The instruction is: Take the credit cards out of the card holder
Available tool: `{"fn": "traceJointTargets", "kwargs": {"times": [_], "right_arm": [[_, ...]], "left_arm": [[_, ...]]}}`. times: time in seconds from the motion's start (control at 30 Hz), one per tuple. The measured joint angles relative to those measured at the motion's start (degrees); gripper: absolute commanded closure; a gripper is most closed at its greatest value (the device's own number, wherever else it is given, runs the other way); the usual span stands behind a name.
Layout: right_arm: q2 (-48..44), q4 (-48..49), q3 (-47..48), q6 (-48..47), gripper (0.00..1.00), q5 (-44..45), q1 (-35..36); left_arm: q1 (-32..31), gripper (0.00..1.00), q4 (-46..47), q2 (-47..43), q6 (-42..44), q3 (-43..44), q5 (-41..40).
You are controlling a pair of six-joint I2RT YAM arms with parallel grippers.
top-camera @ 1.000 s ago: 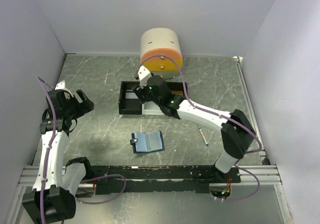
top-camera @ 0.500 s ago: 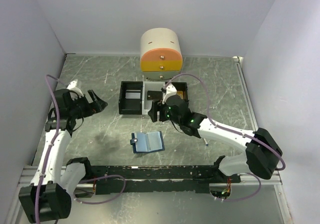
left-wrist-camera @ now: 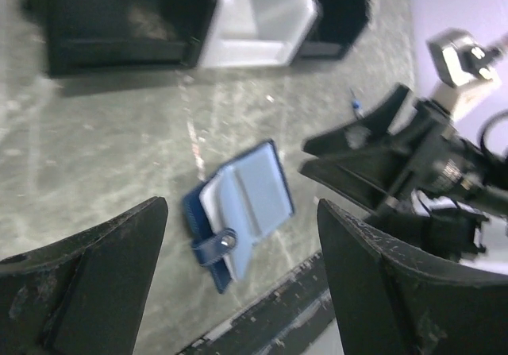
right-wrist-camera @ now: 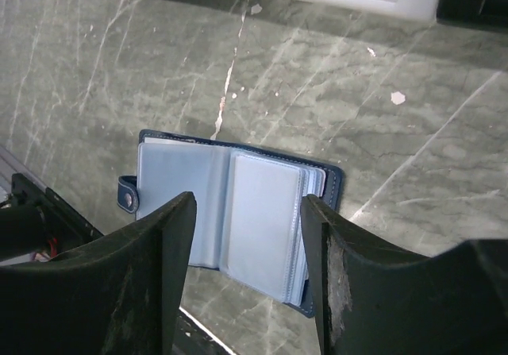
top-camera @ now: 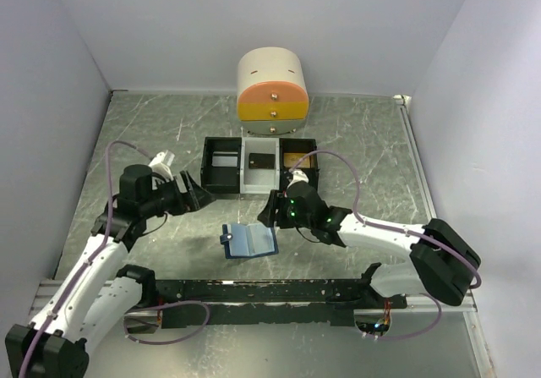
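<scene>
Your right gripper (top-camera: 267, 210) has come back from over the tray (top-camera: 205, 167), where it was a second ago, and now hangs just above the far right edge of the card holder (top-camera: 250, 239). Its fingers are spread, with nothing between them. Your left gripper (top-camera: 199, 195) has swung in from the table's left side and now sits between the tray's near-left corner and the holder, fingers wide and empty.

The holder has not moved. It lies open on the table, near the front rail, clasp tab to the left. Both arms closing on it suggests you are setting up the next pull, probably one side to pin it and the other to draw.

The count: one holder, one tray with three compartments, two grippers. In the tray you have a tan-gold card (top-camera: 302, 160) in the right compartment and what looks like a dark card (top-camera: 262, 161) in the middle one. The left compartment holds a pale grey card. The holder's pockets look pale in the right wrist view, so you cannot tell whether any card remains inside.
</scene>
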Motion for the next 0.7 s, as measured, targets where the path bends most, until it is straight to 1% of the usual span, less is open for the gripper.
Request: {"fn": "traceJointTargets", "kwargs": {"times": [0.1,0.23,0.37,0.43,0.53,0.7], "right_arm": [[0.8,0.9,-0.4,2.0,0.48,-0.6,0.0],[1.4,0.9,-1.2,3.6,0.50,-1.2,0.0],[1.5,1.4,-1.9,3.9,0.53,-2.6,0.0],[1.5,2.1,-2.2,4.0,0.57,-3.6,0.0],[1.5,2.8,-2.6,4.0,0.60,-5.0,0.0],[2.4,3.5,-3.0,4.0,0.63,-6.6,0.0]], "left_arm": [[-5.9,0.14,2.5,1.3,-3.1,-0.3,0.9],[-15.9,0.22,5.5,3.0,-6.6,-0.3,-1.4],[-26.6,0.28,7.6,7.8,-9.2,-0.3,-6.9],[-31.8,0.33,7.4,11.2,-10.0,-0.2,-10.4],[-37.4,0.42,6.3,17.1,-11.1,0.7,-15.8],[-41.7,0.44,3.7,23.2,-13.9,1.7,-23.9]]}}
